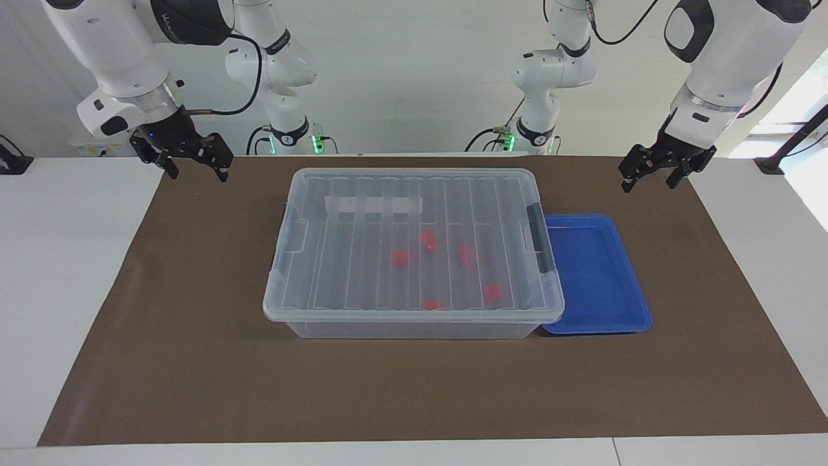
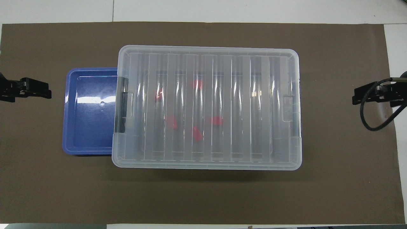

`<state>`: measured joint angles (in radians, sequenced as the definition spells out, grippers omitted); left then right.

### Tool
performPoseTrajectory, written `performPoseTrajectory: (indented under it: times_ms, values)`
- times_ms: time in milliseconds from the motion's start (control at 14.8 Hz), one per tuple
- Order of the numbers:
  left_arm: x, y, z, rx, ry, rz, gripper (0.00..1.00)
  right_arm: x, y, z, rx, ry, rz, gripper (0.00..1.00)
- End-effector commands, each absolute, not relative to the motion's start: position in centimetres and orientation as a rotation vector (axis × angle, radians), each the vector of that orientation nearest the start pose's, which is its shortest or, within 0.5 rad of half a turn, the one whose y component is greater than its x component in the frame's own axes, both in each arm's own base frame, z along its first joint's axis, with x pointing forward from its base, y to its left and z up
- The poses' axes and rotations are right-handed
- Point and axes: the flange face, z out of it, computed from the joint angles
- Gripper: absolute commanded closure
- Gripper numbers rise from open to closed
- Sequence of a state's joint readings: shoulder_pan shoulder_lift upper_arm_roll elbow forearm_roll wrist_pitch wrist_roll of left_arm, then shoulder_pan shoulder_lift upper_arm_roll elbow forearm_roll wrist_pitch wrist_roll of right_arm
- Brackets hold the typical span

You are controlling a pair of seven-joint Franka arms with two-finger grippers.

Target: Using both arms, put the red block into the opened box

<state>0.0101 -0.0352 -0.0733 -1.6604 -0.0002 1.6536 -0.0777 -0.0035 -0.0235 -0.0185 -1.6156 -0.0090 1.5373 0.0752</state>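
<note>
Lidded clear box (image 1: 414, 249) at mid-mat, red blocks (image 1: 428, 241) sealed inside — blue tray (image 1: 598, 275) touching its latch end. Left gripper (image 1: 654, 176) and right gripper (image 1: 192, 167) raised over the mat's two ends, both spread wide, holding nothing.

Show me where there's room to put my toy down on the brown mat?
Bare mat lies between the box and the table edge farthest from the robots, and at both ends, under the left gripper and right gripper. The blue tray crowds one side.
</note>
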Motion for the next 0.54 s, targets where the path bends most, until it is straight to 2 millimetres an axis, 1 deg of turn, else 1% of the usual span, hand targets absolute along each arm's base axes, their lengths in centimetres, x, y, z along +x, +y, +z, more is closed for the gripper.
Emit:
performPoseTrajectory:
  times_ms: [0, 135, 472]
  values:
    - [54.33, -3.20, 60.96, -3.155, -0.019, -0.035, 0.00, 54.49, -1.33, 61.60, -3.152, 0.136, 0.082, 0.00]
    - [54.34, -3.11, 60.96, -3.155, -0.021, -0.035, 0.00, 54.49, -1.33, 61.60, -3.152, 0.136, 0.082, 0.00]
    - [54.46, -3.62, 60.98, -3.156, -0.007, -0.049, 0.00, 54.47, -1.33, 61.59, -3.152, 0.136, 0.084, 0.00]
